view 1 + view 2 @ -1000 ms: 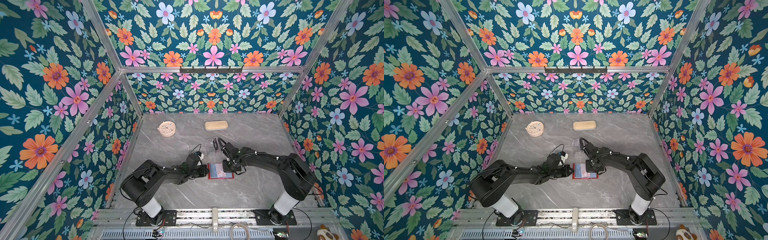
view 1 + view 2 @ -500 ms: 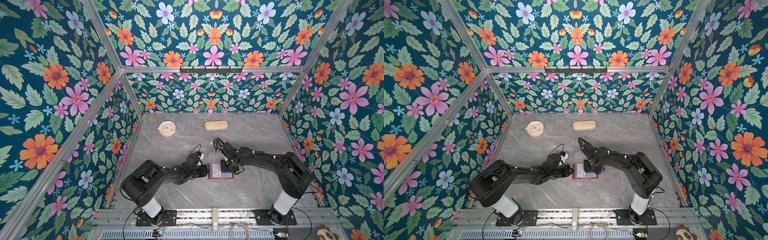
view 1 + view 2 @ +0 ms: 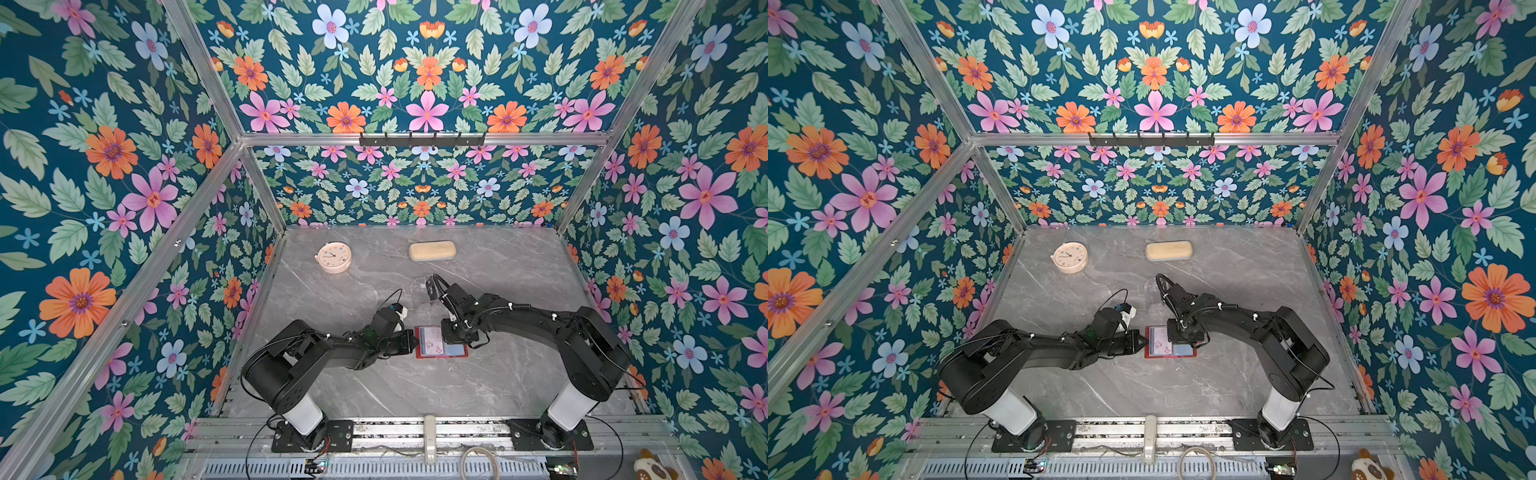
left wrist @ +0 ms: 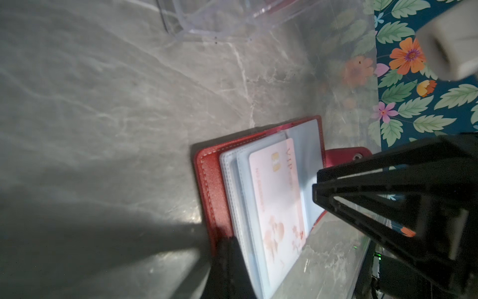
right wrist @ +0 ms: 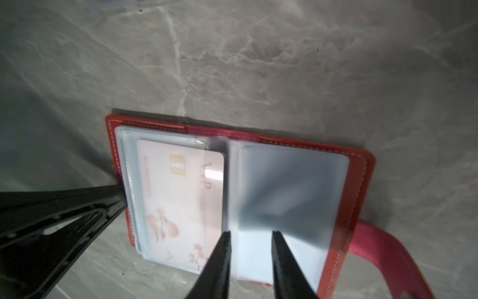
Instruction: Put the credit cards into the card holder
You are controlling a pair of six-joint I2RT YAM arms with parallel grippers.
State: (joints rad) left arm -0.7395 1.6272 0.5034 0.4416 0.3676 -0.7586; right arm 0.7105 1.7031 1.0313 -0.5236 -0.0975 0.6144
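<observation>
The red card holder point(image 3: 440, 356) point(image 3: 1169, 356) lies open and flat on the marble table, its clear sleeves facing up. A pale pink credit card point(image 5: 181, 196) point(image 4: 278, 202) with "VIP" lettering sits in the left-hand sleeve. The right-hand sleeve point(image 5: 292, 186) looks blurred. My left gripper point(image 3: 412, 343) point(image 4: 230, 248) is shut, and its tip rests on the holder's left cover point(image 4: 209, 181). My right gripper point(image 3: 452, 333) point(image 5: 249, 233) hangs over the right-hand sleeve near the fold. Its jaws stand a little apart with nothing between them. No other credit cards show clearly.
A clear acrylic stand point(image 3: 419, 286) point(image 4: 214, 23) stands just behind the holder, close to the right arm. Farther back are a round pink clock point(image 3: 333, 257) and a beige oblong case point(image 3: 432, 250). The holder's snap tab point(image 5: 382, 253) sticks out on its right side.
The right gripper has shifted slightly to the left over the holder, and its jaws now stand apart. The left gripper and the holder have not moved.
</observation>
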